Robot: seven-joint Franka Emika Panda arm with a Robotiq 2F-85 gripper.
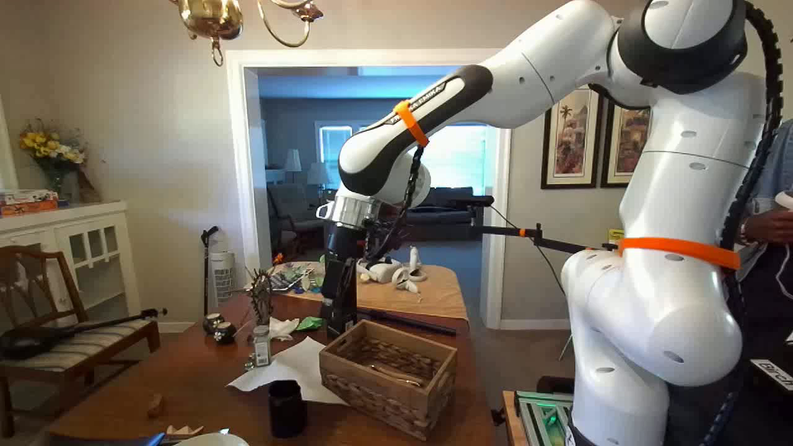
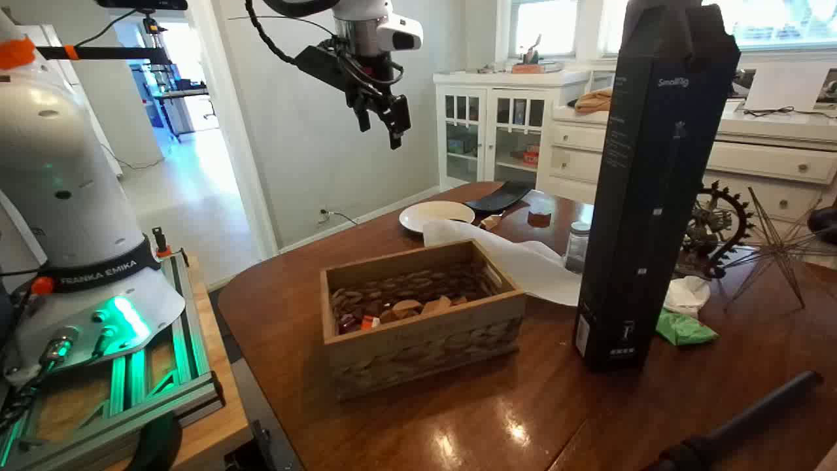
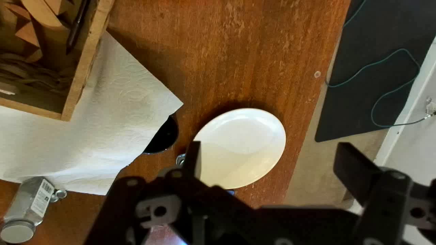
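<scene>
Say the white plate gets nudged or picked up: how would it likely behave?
The white plate is probably stiff, holding a smooth, even outline. Its glossy sheen suggests it may be slippery to grip. Sitting low and wide on the table, it would likely slide rather than tip.

A brass chandelier (image 1: 212, 17) hangs overhead. Yellow and white flowers (image 1: 52, 147) stand on a white cabinet (image 1: 90, 215). A dark, long-necked instrument (image 1: 30, 341) lies on a chair (image 1: 87, 350) near it. Two pictures (image 1: 570, 139) hang beside the doorway (image 1: 495, 266); a dark sofa (image 1: 443, 217) shows beyond.
</scene>
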